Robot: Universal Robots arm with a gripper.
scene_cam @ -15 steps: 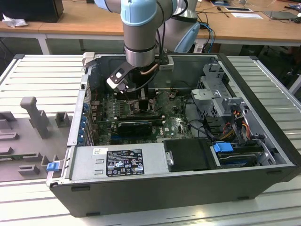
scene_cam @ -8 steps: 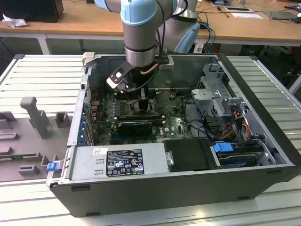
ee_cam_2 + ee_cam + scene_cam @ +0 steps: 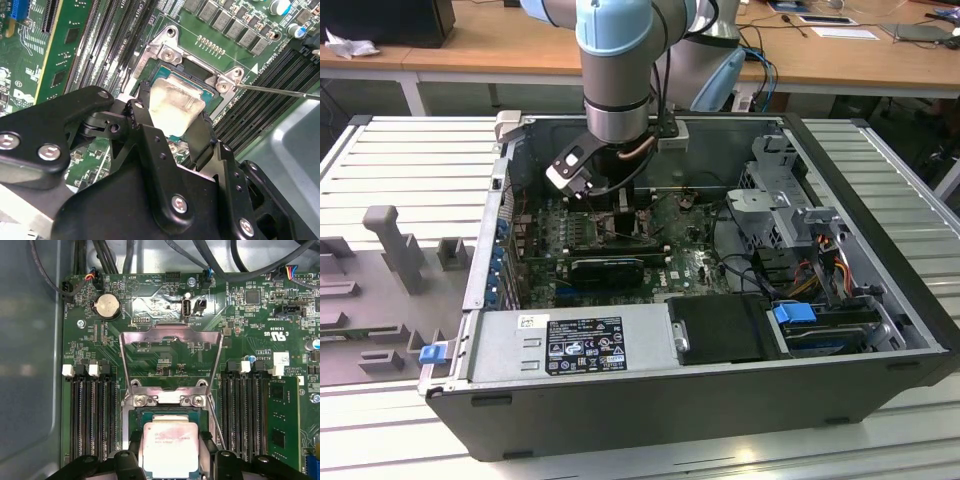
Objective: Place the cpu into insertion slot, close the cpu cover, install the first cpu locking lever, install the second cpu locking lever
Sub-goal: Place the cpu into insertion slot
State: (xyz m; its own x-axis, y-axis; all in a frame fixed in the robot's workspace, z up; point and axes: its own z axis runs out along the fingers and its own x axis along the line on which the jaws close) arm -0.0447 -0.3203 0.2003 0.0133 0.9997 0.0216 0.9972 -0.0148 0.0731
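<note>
The cpu (image 3: 170, 445), a small square chip with a silvery top, lies between my gripper's (image 3: 171, 452) two black fingers, which press on its opposite edges. It sits level in or just over the insertion slot (image 3: 196, 71), and its green edge shows inside the black rim. The cpu cover (image 3: 171, 332), a thin metal frame with a square window, stands swung open past the slot's hinge side. A thin locking lever (image 3: 280, 91) sticks out beside the slot. In the exterior view my gripper (image 3: 620, 215) reaches down into the open computer case (image 3: 880, 200).
Long black memory slots (image 3: 92, 415) flank the socket on both sides, and a green card (image 3: 282, 425) stands in one. A coin battery (image 3: 107, 305) and black cables (image 3: 225, 265) lie beyond the cover. A power supply (image 3: 570, 345) and drive cage (image 3: 790, 210) fill the case.
</note>
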